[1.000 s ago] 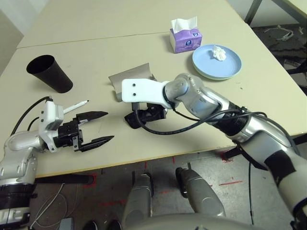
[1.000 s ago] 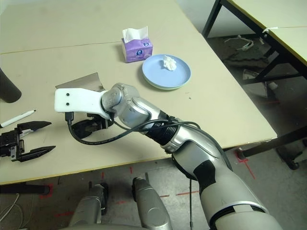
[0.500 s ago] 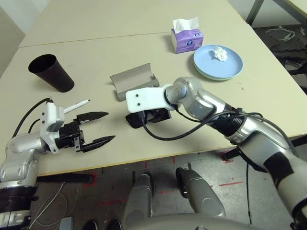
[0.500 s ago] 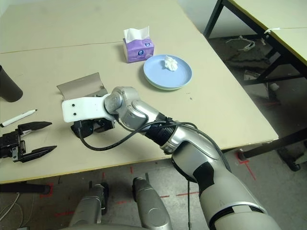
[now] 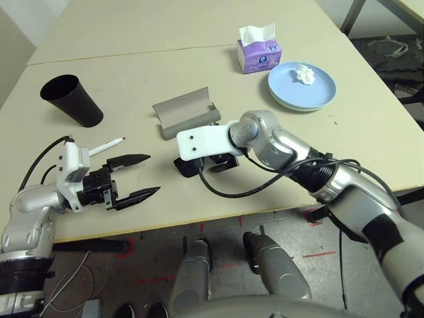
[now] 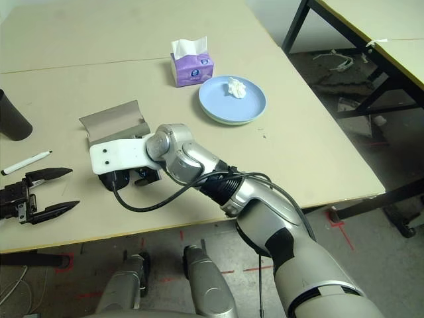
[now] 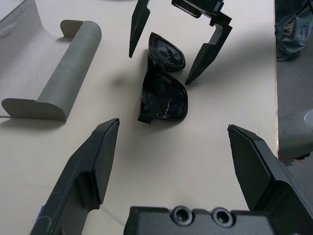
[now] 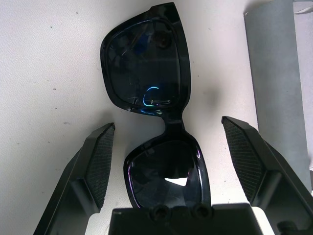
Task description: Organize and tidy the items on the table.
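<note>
Near the counter's (image 5: 371,132) front edge, we see the right hand (image 8: 168,161), fingers spread, straddling the black sunglasses (image 8: 151,117) across their long axis at one lens, while the left hand (image 5: 132,177), also spread and empty, waits well apart.

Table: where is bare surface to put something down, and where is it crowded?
Bare patches on the table: between black cup and tissue box, and near the edge past the blue plate. Crowded: around the sunglasses, bordered by grey glasses case, right hand and left hand.
</note>
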You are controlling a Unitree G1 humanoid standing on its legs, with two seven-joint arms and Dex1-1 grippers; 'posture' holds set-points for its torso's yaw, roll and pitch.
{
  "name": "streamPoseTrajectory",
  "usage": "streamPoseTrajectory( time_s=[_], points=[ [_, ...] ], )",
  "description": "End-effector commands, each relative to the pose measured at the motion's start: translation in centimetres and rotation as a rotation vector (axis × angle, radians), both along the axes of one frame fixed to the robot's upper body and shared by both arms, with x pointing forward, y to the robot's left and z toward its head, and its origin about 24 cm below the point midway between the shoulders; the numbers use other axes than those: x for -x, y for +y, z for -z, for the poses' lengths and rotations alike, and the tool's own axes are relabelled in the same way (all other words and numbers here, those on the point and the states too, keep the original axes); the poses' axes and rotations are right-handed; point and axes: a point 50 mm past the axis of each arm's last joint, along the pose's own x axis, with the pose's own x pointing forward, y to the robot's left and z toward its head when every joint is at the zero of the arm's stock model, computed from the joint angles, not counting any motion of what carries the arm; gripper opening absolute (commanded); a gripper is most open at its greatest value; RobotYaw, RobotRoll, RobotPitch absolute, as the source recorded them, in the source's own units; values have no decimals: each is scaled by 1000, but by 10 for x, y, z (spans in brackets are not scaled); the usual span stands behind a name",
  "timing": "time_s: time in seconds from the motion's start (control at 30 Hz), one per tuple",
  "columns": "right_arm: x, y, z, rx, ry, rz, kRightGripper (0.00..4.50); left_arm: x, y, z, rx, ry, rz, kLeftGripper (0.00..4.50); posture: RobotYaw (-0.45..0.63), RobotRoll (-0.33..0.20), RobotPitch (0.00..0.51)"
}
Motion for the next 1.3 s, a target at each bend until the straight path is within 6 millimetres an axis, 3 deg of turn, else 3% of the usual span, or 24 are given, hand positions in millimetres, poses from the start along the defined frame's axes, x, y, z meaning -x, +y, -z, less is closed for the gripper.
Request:
streamPoseTrajectory(
  time_s=[0.03,0.37,0.7,0.83,1.0,1.3],
  points=[
    [5,2,7,17,18,-23,3915,3,-1,3,-4,7,-1,4500,-121,0,231],
    [10,-1,6,30,50,-39,405,-1,-7,-4,27,-23,-3,4500,-118,0,230],
    [11,-4,2,58,41,-60,277,1,-6,-1,34,-18,-18,4500,-120,0,225],
    [3,-3,-18,44,-49,-77,262,2,-3,1,36,-13,-41,4500,-123,0,224],
    [-9,17,-59,-105,-198,-96,165,-3,7,1,68,-22,-146,4500,-121,0,220],
    [-26,37,-68,-201,-303,-97,164,-1,12,3,104,-6,-228,4500,-105,0,216]
  ],
)
